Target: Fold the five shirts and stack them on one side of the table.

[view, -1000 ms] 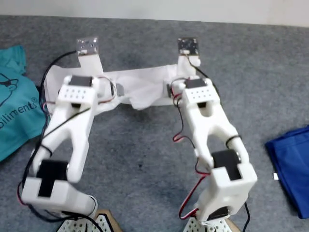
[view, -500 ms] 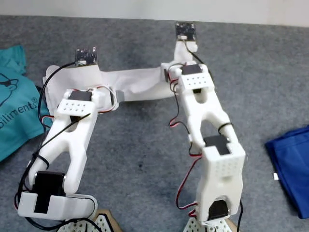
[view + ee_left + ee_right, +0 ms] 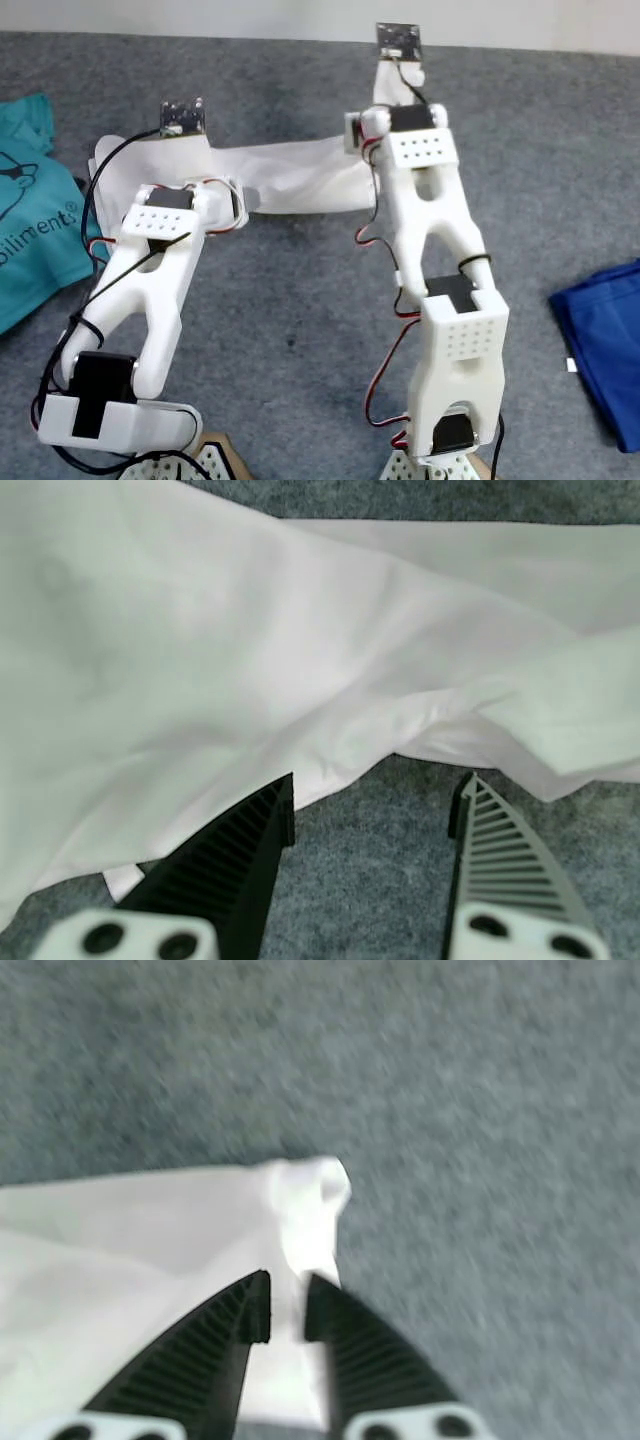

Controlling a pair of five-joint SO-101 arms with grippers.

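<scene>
A white shirt (image 3: 290, 175) lies pulled out in a crumpled band across the far middle of the grey table, between my two arms. My left gripper (image 3: 186, 150) stands over its left end. In the left wrist view that gripper (image 3: 378, 783) is open, and the white shirt (image 3: 250, 650) has its edge running just past the fingertips. My right gripper (image 3: 398, 85) is at the shirt's right end, farther back. In the right wrist view it (image 3: 287, 1280) is nearly shut above a corner of the white shirt (image 3: 140, 1240), with no cloth between the black fingers.
A teal printed shirt (image 3: 30, 230) lies at the table's left edge. A blue shirt (image 3: 605, 340) lies at the right edge. Bare grey table (image 3: 290, 300) spreads between the two arms' bases.
My right arm has stretched toward the far edge, drawing the shirt's right end back and pulling the cloth flatter. The left arm pulled back a little a second ago, then kept still.
</scene>
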